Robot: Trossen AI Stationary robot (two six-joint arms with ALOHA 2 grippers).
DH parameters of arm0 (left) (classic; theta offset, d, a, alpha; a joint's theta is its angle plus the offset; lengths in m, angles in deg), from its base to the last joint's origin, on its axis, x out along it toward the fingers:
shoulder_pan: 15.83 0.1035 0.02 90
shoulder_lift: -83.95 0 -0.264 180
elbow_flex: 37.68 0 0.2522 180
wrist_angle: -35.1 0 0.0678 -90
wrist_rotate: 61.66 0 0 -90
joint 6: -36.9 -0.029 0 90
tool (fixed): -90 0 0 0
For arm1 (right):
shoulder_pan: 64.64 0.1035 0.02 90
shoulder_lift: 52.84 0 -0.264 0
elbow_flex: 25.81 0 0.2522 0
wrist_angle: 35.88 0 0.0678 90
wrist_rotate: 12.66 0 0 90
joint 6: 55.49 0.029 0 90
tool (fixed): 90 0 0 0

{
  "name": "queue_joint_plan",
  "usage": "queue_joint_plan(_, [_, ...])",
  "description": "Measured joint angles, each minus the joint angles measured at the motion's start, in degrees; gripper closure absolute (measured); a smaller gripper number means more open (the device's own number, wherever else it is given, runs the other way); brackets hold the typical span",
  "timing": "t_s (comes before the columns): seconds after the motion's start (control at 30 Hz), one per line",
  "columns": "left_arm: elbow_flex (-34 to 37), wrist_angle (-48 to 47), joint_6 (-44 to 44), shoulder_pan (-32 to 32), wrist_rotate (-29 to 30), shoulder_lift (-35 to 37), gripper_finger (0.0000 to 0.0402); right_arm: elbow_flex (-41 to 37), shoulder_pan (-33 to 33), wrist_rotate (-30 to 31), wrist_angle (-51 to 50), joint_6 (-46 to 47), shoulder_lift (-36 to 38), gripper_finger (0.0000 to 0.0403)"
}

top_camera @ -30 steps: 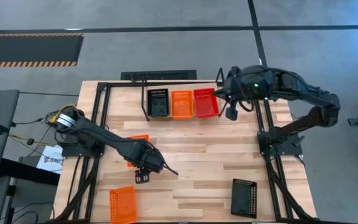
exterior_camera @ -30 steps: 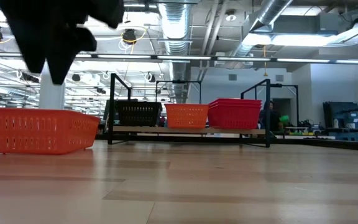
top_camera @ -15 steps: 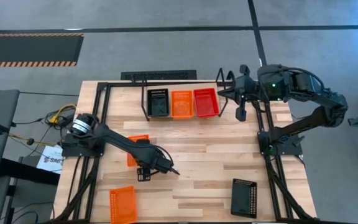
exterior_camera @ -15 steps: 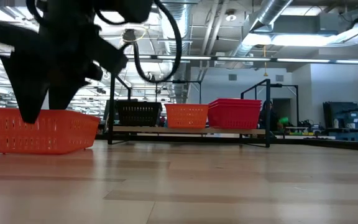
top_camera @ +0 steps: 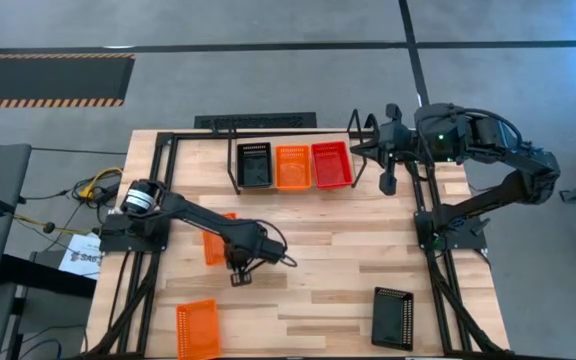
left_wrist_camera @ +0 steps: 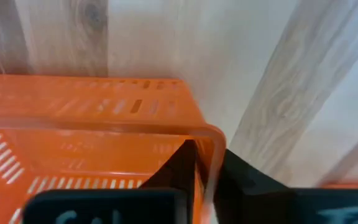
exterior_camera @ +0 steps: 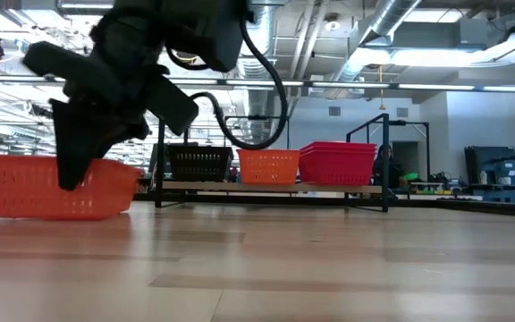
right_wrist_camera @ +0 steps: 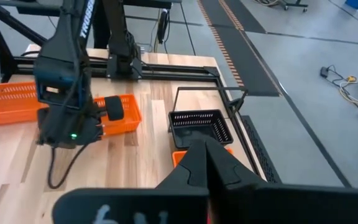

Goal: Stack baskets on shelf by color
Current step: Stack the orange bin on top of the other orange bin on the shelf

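Note:
The shelf (top_camera: 236,150) at the far middle carries a black basket (top_camera: 254,165), an orange basket (top_camera: 292,166) and a red basket (top_camera: 331,164) side by side. A loose orange basket (top_camera: 215,240) rests flat on the table at the left, with my left gripper (top_camera: 240,262) shut on its wall. A second orange basket (top_camera: 197,328) lies at the near left and a black basket (top_camera: 392,317) at the near right. My right gripper (top_camera: 386,178) hangs shut and bare, high beside the shelf's right end. My left gripper holds the loose orange basket by its side wall next to a corner of the rim (left_wrist_camera: 209,138), at the basket's near right. One finger (left_wrist_camera: 178,169) is inside the basket and the other (left_wrist_camera: 244,182) outside. The fingers come from above, pointing steeply down. The basket's bottom rests on the table (exterior_camera: 52,207).
Black rail frames (top_camera: 163,190) run along the table's left and right sides beside the arm bases. Bare wood lies across the middle of the table (top_camera: 338,250) between the shelf and the near baskets.
My left gripper has come down onto the loose orange basket's near right corner and shut on its wall; the basket stays on the table. My right gripper has drawn a little away from the shelf toward the table's right edge, then kept still.

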Motion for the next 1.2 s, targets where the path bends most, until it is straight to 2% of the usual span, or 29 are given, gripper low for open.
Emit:
queue_joint_plan(0.2, [-2.66,-2.64,-1.29,1.56,-6.64,0.65,0.0399,0.0,-0.02,0.0,-0.01,0.01,0.0,0.04])
queue_joint_plan(0.33, [-8.61,-10.57,-2.86,2.18,-7.35,3.31,0.0401,0.0,-0.26,0.0,0.0,0.02,0.0,0.04])
queue_joint_plan(0.5, [-18.06,-18.56,1.91,4.03,1.87,8.55,0.0401,0.0,-0.26,0.0,0.02,0.02,-0.02,0.04])
queue_joint_plan(0.67, [-28.94,-19.31,4.18,4.8,13.49,13.36,0.0401,0.0,-0.26,0.0,0.02,0.02,-0.02,0.04])
queue_joint_plan(0.9, [-44.09,-20.67,-3.33,5.49,31.49,13.86,0.0402,0.0,-0.24,2.71,0.02,0.37,-0.02,0.04])
queue_joint_plan(1.03, [-46.29,-18.52,-10.94,8.88,32.59,13.5,0.0402,0.0,-0.25,3.63,0.17,1.98,-0.04,0.04])
queue_joint_plan(1.2, [-46.06,-14.61,-18.88,14.83,28.79,12.22,0.0401,0.0,-0.24,3.65,0.2,2.67,-0.04,0.04])
